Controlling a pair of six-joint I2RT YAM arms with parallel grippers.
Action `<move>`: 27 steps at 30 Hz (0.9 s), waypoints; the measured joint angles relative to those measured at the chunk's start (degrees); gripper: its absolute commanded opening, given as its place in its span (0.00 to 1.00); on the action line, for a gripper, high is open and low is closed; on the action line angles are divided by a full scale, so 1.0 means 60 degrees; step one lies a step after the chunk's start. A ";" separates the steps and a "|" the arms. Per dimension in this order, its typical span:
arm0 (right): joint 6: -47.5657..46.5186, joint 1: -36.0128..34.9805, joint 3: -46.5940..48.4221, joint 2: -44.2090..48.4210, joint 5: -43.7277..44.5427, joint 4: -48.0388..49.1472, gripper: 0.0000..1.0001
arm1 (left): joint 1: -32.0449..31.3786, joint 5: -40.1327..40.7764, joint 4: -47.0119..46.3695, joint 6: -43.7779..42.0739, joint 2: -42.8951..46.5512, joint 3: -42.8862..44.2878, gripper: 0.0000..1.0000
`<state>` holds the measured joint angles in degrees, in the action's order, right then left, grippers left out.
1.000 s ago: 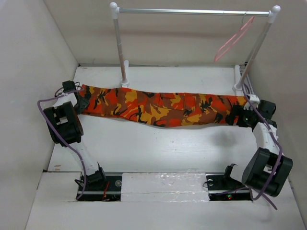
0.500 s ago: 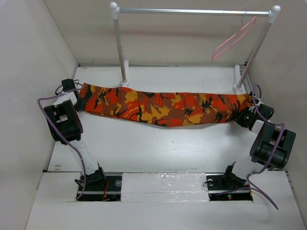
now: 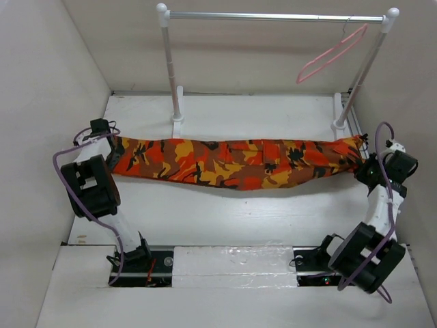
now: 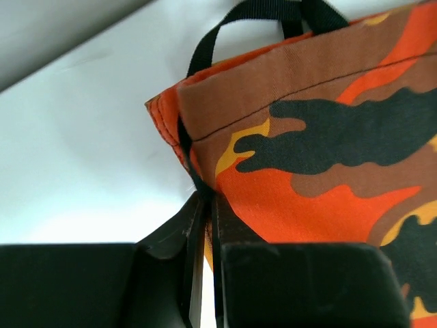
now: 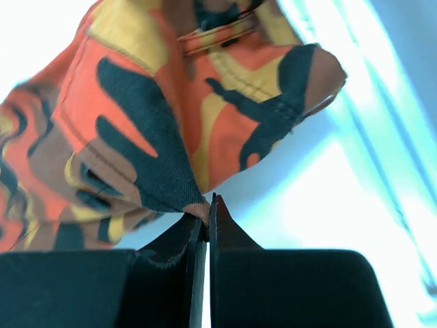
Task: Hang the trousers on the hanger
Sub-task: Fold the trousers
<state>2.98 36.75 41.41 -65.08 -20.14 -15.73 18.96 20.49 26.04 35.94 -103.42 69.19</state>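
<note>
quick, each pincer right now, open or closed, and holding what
left pincer: closed, pinching one end of the trousers
right pincer: closed, pinching the other end of the trousers

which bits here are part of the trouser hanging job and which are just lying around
For the job: trousers, hanger, left gripper and right gripper, each clamped on a trouser end.
Just there: rack the hanger hangs from, table, purple cables.
</note>
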 measured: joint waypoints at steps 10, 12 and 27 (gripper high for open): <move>-0.1089 0.0721 0.0368 -0.0907 -0.0652 -0.0667 0.86 | 0.0138 0.1158 0.0885 0.0248 0.1931 -0.0849 0.90; -0.1144 0.0994 0.0521 -0.1708 -0.1107 -0.0375 0.88 | 0.0051 0.0951 0.1024 0.0390 0.2164 -0.0714 0.90; 0.0160 0.2470 -0.0743 -0.3333 -0.2747 0.2273 0.97 | -0.7960 -0.1024 -0.0729 0.0608 0.3133 -0.0521 0.25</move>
<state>3.95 51.57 36.95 -85.08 -36.62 -2.09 -28.80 14.35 21.67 39.59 -84.62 66.06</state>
